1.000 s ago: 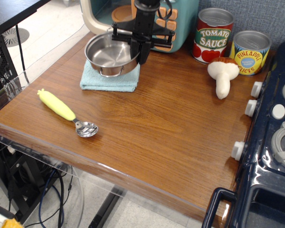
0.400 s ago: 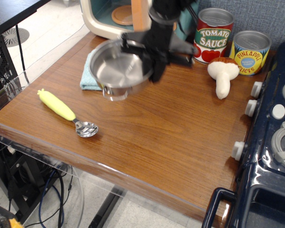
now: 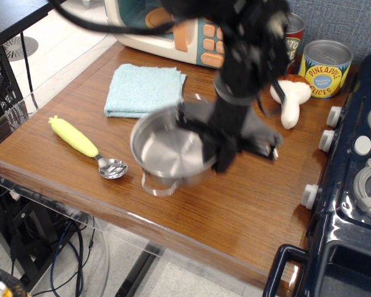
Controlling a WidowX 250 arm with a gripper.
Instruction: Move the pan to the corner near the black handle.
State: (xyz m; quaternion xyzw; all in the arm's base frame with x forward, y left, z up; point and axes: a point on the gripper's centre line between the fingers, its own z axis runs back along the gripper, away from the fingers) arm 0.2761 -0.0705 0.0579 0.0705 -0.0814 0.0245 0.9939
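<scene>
The pan (image 3: 166,153) is a small shiny steel pot with wire loop handles. It hangs in the air above the middle of the brown tabletop, motion-blurred. My black gripper (image 3: 217,148) is shut on the pan's right rim. The arm reaches down from the top of the frame and hides part of the tomato can. The black handle (image 3: 283,267) sits at the bottom right on the dark stove front. The table corner (image 3: 260,272) next to it is bare wood.
A light blue cloth (image 3: 143,90) lies at the back left. A spoon with a yellow handle (image 3: 86,145) lies near the front left edge. A toy mushroom (image 3: 290,99), a pineapple can (image 3: 324,68) and white stove knobs (image 3: 310,195) are on the right.
The pan has been lifted off the blue cloth and carried forward and to the right, toward the table's middle. The cloth now lies uncovered.
</scene>
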